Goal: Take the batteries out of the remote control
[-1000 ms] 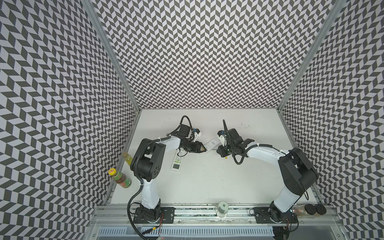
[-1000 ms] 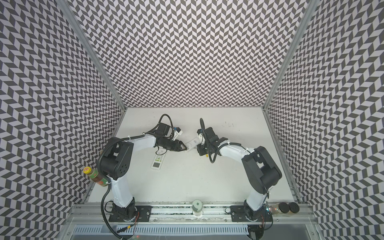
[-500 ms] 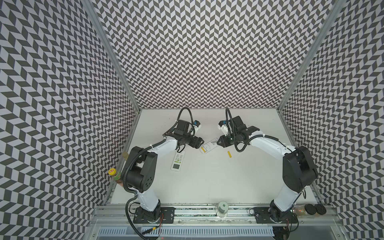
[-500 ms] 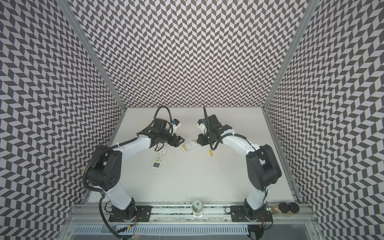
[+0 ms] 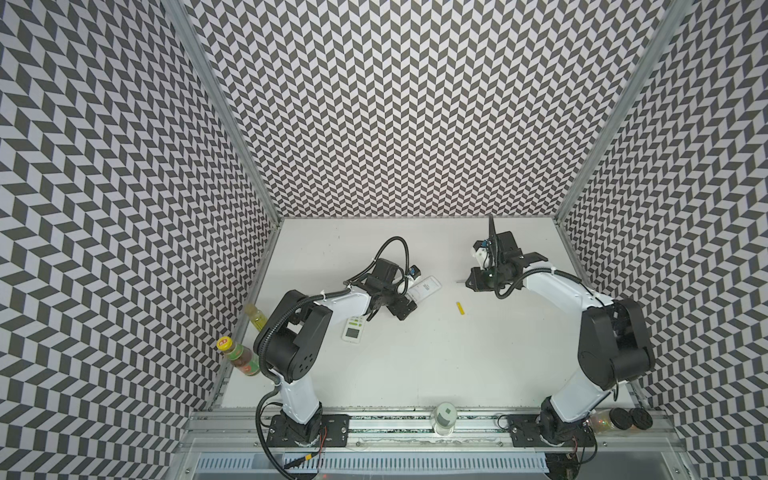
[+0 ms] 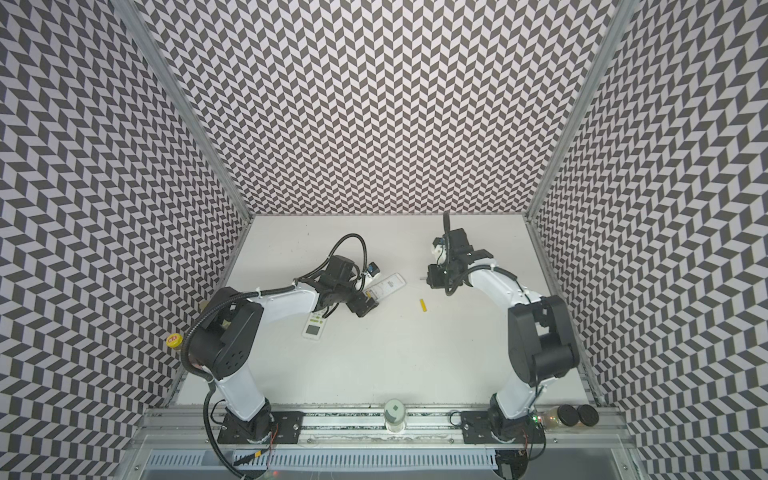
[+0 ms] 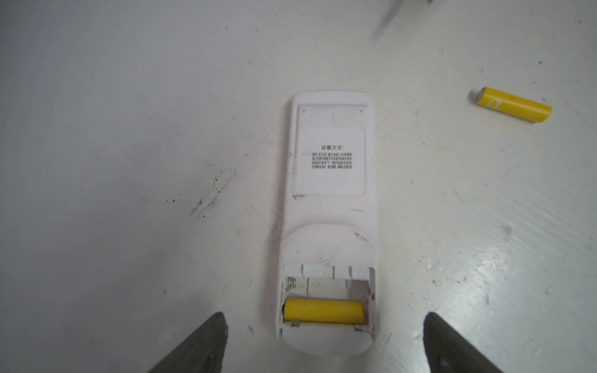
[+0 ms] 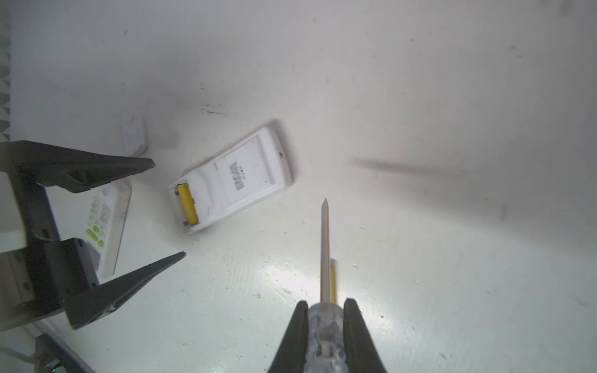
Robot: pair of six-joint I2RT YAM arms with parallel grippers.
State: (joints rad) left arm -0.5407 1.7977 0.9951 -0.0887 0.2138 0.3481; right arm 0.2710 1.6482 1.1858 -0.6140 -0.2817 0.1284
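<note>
One yellow battery sits crosswise in the open compartment of the white remote control, in the slot nearest the remote's rounded end. The adjoining slot shows a bare spring contact. The remote control lies face down on the table, label side up, with its compartment end toward the left gripper. The jaws of the left gripper stand wide apart, one finger on each side of the compartment end. They are clear of the casing and grip nothing. A second yellow battery lies loose on the table, past the far end of the remote control as seen from the left gripper and off to one side. In both top views it lies on bare table between the two grippers, touching neither. The right gripper is clamped on the clear handle of a screwdriver. The metal shaft projects forward past the fingertips, and its tip points toward the remote control without touching it. In the right wrist view the shaft hides most of the loose battery. A second remote, face up with green buttons, lies behind the left gripper's fingers and is partly covered by the left arm in both top views. A small white piece lies on the table near one left finger. It cannot be told what it is.
</note>
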